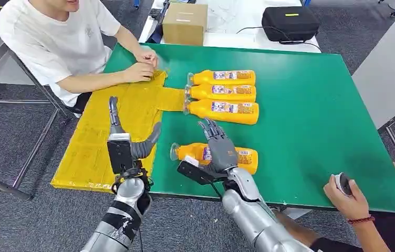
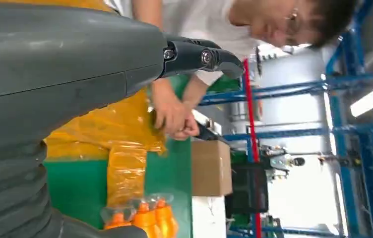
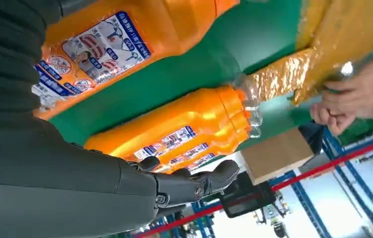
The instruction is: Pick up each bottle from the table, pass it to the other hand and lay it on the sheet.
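Head view: the right hand (image 1: pixel 219 149) hovers over the near bottle (image 1: pixel 214 156), which lies on its side on the green counter (image 1: pixel 316 115), cap toward the sheet (image 1: pixel 127 126). Its fingers are spread and I cannot see them closed round the body, so I judge it open, about to grasp. The left hand (image 1: pixel 132 139) stands open and empty above the sheet's right edge. Three more bottles (image 1: pixel 221 94) lie in a row farther back, necks touching a strip of the sheet. To grasp well, the right hand should wrap the labelled middle, lift straight up, then carry left to the waiting hand. The near counter edge is just beside the bottle; open green lies to the right. A person's hands (image 1: pixel 143 65) rest at the sheet's far corner.

Left wrist view: the left hand's fingers (image 2: pixel 199 54) are extended, holding nothing, above the sheet (image 2: pixel 120 139).

Right wrist view: the near bottle (image 3: pixel 120 42) lies by the palm; the fingers (image 3: pixel 199 183) are uncurled.
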You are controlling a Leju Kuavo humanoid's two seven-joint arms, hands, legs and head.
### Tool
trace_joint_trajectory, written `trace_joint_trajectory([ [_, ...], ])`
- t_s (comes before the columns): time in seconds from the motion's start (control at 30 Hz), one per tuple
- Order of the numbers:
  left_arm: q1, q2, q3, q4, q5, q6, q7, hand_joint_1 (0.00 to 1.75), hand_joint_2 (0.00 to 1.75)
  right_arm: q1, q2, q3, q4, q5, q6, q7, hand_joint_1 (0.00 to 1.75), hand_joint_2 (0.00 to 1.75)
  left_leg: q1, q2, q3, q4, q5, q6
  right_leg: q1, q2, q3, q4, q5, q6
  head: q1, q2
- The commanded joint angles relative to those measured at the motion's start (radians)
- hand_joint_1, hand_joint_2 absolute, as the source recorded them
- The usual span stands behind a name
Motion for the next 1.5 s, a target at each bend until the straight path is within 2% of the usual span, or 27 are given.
trace_joint_trajectory([
  [0.03,-0.040,0.031,0.049,0.073,0.018,-0.009,0.003,0.00,1.75,-0.024,-0.073,0.090,-0.049,0.059,0.021,0.052,0.00,1.75,0.001,0.001,0.004,0.000,-0.001,-0.001,0.001,0.001,0.004,0.000,-0.001,-0.001,0.000,0.000],
  [0.2,-0.035,0.039,0.084,0.061,0.014,-0.008,0.003,0.00,1.75,0.045,-0.170,0.105,-0.205,0.127,0.067,0.118,0.00,1.75,0.001,-0.001,0.007,0.000,-0.003,-0.002,0.001,-0.001,0.008,-0.001,-0.003,-0.002,0.000,0.000],
  [0.23,-0.034,0.040,0.085,0.060,0.015,-0.010,0.003,0.00,1.75,0.047,-0.175,0.104,-0.209,0.129,0.068,0.119,0.00,1.75,0.002,-0.001,0.008,0.000,-0.004,-0.002,0.002,-0.001,0.009,-0.001,-0.004,-0.003,0.000,0.000],
  [0.3,-0.034,0.040,0.085,0.060,0.015,-0.010,0.003,0.00,1.75,0.047,-0.175,0.104,-0.209,0.129,0.068,0.119,0.00,1.75,0.000,-0.001,0.002,-0.001,-0.001,-0.001,0.000,-0.001,0.003,-0.001,-0.001,-0.001,0.000,0.000],
  [0.37,-0.034,0.040,0.085,0.060,0.015,-0.010,0.003,0.00,1.75,0.047,-0.175,0.104,-0.209,0.129,0.068,0.119,0.00,1.75,0.001,-0.001,0.008,0.001,-0.004,-0.002,0.001,-0.001,0.008,0.000,-0.004,-0.002,0.000,0.000],
  [0.43,-0.034,0.040,0.085,0.060,0.015,-0.010,0.003,0.00,1.75,0.047,-0.175,0.104,-0.209,0.129,0.068,0.119,0.00,1.75,0.000,0.001,0.003,0.000,-0.001,-0.001,0.000,0.001,0.003,-0.001,-0.001,-0.001,0.000,0.000],
  [0.6,-0.034,0.040,0.085,0.060,0.015,-0.010,0.003,0.00,1.75,0.047,-0.175,0.104,-0.209,0.129,0.068,0.119,0.00,1.75,0.000,0.000,0.003,0.000,-0.002,-0.001,0.001,0.000,0.004,-0.001,-0.001,-0.001,0.000,0.000],
  [0.83,-0.026,0.040,0.124,0.050,0.016,-0.024,0.003,0.00,1.75,0.107,-0.254,0.059,-0.336,0.154,0.118,0.184,0.00,1.75,0.001,-0.002,0.005,0.000,-0.002,-0.001,0.001,-0.002,0.006,-0.001,-0.002,-0.002,0.000,0.000],
  [1.07,-0.040,0.037,0.134,0.073,0.008,-0.033,0.003,0.00,1.75,0.084,-0.240,0.035,-0.215,0.143,0.188,0.197,0.00,1.75,-0.001,0.000,0.006,0.000,-0.003,-0.001,-0.001,0.000,0.006,-0.001,-0.002,-0.002,0.000,0.000],
  [1.23,-0.049,0.032,0.145,0.091,0.028,-0.054,0.003,0.00,1.75,0.050,-0.198,0.048,-0.085,0.158,0.177,0.189,0.00,1.75,-0.001,0.002,0.007,0.000,-0.003,-0.001,0.000,0.002,0.007,-0.001,-0.002,-0.002,0.000,0.000],
  [1.33,-0.051,0.032,0.150,0.100,0.022,-0.057,0.003,0.00,1.75,0.036,-0.200,0.044,-0.055,0.173,0.196,0.227,0.00,1.75,-0.002,0.001,0.003,-0.001,-0.002,0.000,-0.002,0.001,0.003,-0.001,-0.001,-0.001,0.000,0.000],
  [1.5,-0.061,0.038,0.145,0.125,0.009,-0.057,0.003,0.00,1.75,0.030,-0.187,0.022,-0.018,0.143,0.217,0.218,0.00,1.75,0.000,0.002,0.008,0.001,-0.004,-0.001,0.000,0.002,0.008,0.000,-0.003,-0.002,0.000,0.000],
])
